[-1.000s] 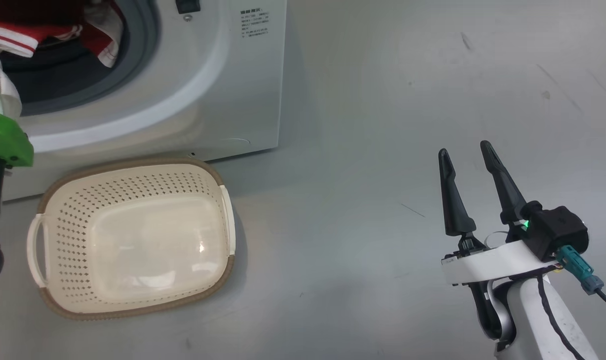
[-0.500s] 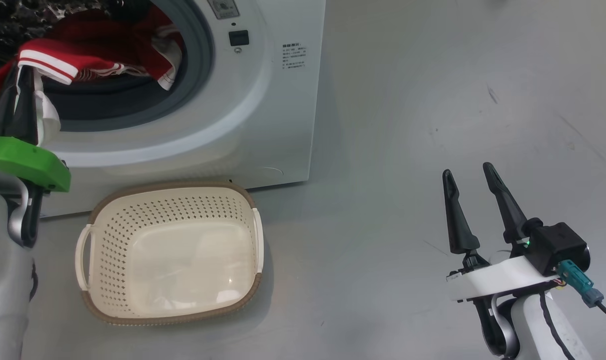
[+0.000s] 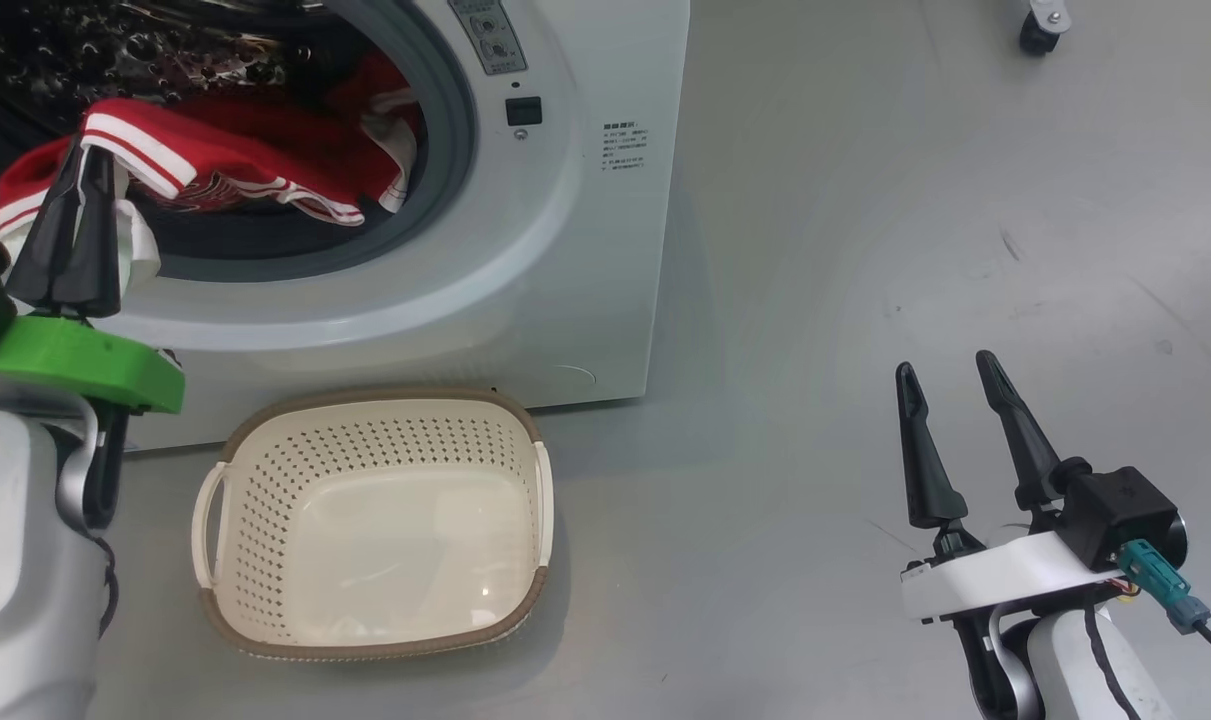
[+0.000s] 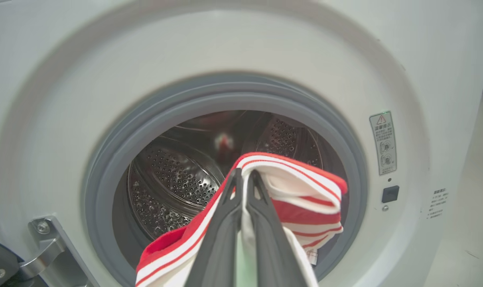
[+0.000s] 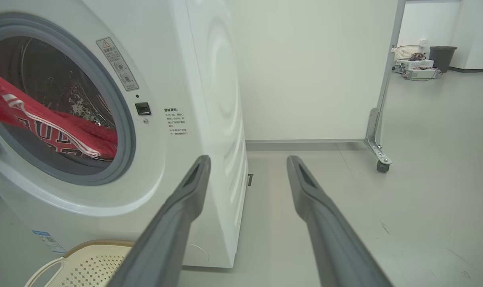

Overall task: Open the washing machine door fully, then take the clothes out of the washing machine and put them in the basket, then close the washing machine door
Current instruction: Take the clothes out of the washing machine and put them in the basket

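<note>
My left hand point(image 3: 83, 168) is clamped on the white-striped edge of the red clothes point(image 3: 235, 150), at ten o'clock in my head view. The rest of the cloth trails back into the washing machine point(image 3: 585, 200), over its grey lip point(image 3: 452, 130). It looks soft, floppy and light, so I think it will hang, swing and maybe drag on the lip. The thick striped edge is a good place to hold. The basket point(image 3: 375, 398) sits on the floor point(image 3: 815, 300), at six o'clock from the opening. My right hand point(image 3: 945, 366) is at four o'clock, fingers wide apart, holding nothing.
</note>
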You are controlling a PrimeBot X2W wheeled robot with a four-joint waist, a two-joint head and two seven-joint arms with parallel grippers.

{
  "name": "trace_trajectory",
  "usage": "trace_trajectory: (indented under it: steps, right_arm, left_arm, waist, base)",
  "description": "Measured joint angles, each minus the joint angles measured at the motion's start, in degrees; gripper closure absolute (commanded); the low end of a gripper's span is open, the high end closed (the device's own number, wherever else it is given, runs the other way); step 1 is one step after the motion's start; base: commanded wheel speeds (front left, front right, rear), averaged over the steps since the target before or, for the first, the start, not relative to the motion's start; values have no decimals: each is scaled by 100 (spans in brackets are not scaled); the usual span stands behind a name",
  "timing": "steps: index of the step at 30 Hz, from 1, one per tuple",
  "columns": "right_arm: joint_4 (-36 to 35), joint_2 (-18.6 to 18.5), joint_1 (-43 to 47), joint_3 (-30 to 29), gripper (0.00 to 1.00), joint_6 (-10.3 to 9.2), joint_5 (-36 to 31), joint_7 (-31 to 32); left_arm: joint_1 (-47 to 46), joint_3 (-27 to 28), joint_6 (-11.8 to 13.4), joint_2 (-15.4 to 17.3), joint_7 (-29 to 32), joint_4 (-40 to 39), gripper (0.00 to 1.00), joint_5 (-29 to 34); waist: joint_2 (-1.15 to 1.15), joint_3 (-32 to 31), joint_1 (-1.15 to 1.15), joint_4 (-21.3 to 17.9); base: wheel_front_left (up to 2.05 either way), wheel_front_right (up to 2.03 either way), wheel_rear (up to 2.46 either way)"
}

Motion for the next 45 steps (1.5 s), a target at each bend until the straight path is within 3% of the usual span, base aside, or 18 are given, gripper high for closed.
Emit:
trace_trajectory:
  steps: [28,45]
  right_arm:
    - [-36,5,18,79,0,125,-57,0]
    - [-37,12,31,151,0,175,-99,0]
  left_arm:
    - [746,833,1,-422,-40,-2729,100,226]
    - [1603,591,1,-512,-37,-2384,100,310]
  waist:
    - [0,-139,0,203]
    - [0,-55,0,195]
  base:
    - [0,0,0]
    - [0,0,0]
